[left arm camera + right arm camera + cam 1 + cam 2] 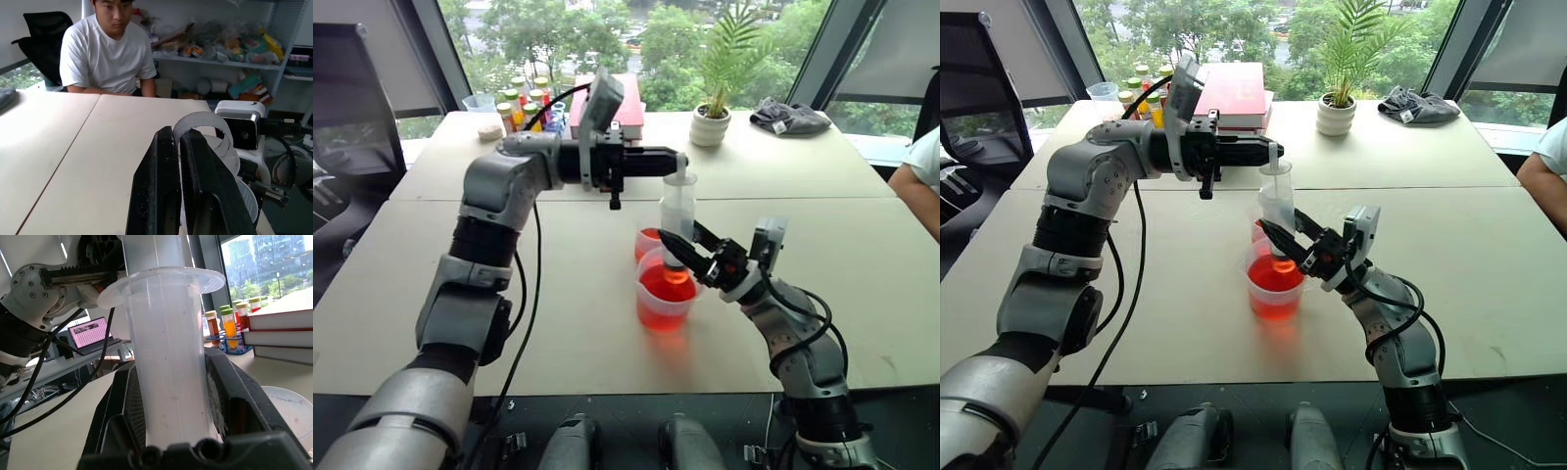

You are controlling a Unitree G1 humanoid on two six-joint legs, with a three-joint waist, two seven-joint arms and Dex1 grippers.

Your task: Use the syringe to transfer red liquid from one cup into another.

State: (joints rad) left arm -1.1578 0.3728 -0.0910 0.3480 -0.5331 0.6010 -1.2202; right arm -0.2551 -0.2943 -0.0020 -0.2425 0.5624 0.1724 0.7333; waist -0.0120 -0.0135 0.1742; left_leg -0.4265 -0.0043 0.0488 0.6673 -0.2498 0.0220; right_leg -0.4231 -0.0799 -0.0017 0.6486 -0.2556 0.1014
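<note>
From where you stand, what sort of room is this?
Probably a lab or office workroom: pale tables by big windows, a rack of coloured vials, and cluttered shelves behind a seated person.

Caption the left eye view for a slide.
Right gripper steadies the syringe over the larger cup while left gripper pinches the plunger.

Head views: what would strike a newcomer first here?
The syringe stands upright mid-table, its orange tip dipped into the large cup of red liquid. The right gripper clamps its barrel while the left gripper pinches the plunger top. A small cup sits just behind.
</note>
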